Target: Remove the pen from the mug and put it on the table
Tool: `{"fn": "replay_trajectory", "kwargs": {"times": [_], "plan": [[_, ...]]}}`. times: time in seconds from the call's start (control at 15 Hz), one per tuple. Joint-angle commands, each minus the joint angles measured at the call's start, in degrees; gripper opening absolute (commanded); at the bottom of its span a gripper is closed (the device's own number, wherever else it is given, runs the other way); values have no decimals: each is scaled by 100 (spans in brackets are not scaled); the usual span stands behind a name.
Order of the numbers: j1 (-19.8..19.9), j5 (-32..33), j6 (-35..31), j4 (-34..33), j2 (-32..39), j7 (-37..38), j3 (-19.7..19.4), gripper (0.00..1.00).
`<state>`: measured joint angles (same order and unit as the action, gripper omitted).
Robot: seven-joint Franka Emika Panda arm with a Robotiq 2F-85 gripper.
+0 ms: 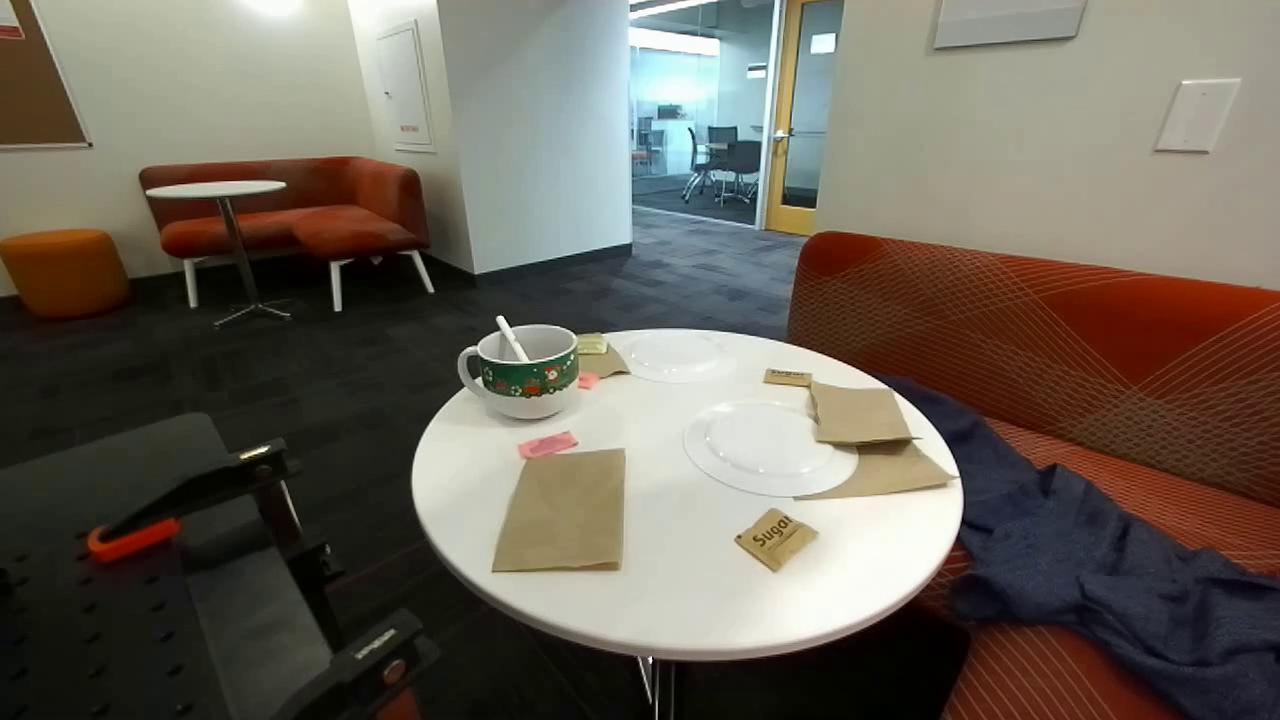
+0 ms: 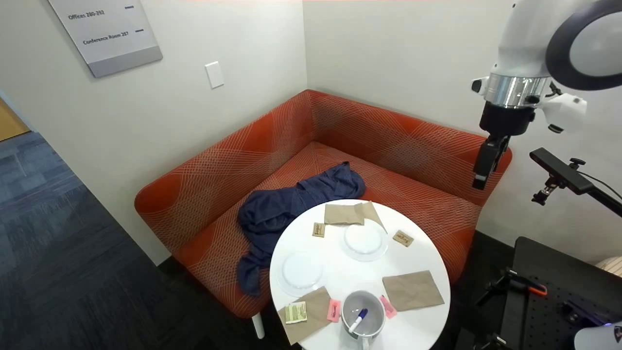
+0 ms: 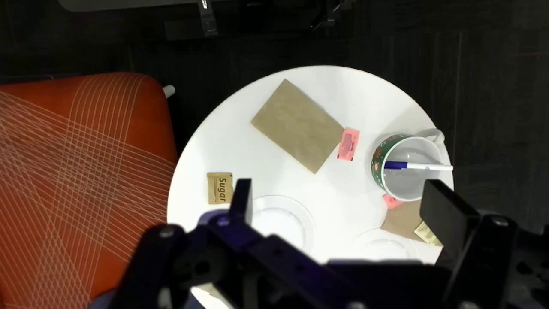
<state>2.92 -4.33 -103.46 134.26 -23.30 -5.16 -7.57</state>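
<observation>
The pen (image 2: 357, 321) is leaning inside the mug (image 1: 528, 395), its dark blue end pointing down into the bowl and its white end sticking out past the rim. Seen in an exterior view, the mug is standing upright at the far left of the round white table (image 1: 680, 580), its handle turned left and its green band showing. A pink packet (image 1: 548, 445) is lying just nearer than the mug, and a brown napkin (image 1: 562, 515) is lying nearer still. A second pink packet (image 1: 588, 380) is showing just right of the mug, partly hidden behind it. Beyond that, a yellowish packet (image 1: 592, 344) is resting on a second napkin (image 1: 608, 362). Right of the middle, a pale plate (image 1: 765, 435) is sitting with a folded napkin (image 1: 865, 413) meeting its right edge; a farther plate (image 1: 675, 352) is sitting by the far edge. One sugar packet (image 1: 776, 540) is lying at the near right and another sugar packet (image 1: 788, 378) at the far right. To the right of the table, a dark blue cloth (image 1: 1060, 520) is lying on the red sofa (image 1: 1040, 300). In the wrist view the gripper (image 3: 336, 189) is showing along the near side, its two fingers standing wide apart. In an exterior view the arm (image 2: 522, 56) is showing at the right, the gripper hanging in the air, well apart from the mug.
</observation>
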Motion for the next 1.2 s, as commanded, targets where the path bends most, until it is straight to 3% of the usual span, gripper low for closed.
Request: {"fn": "replay_trajectory", "kwargs": {"times": [0.0,0.47,0.73,1.13], "plan": [[-179,116,-492,240,196,-516,238,100],[-762,92,-1385,521,820,-1688,646,100],[-1038,-9,-2577,695,1164,-2165,854,100],[-1433,-746,-3468,677,1791,-3435,1048,100]]}}
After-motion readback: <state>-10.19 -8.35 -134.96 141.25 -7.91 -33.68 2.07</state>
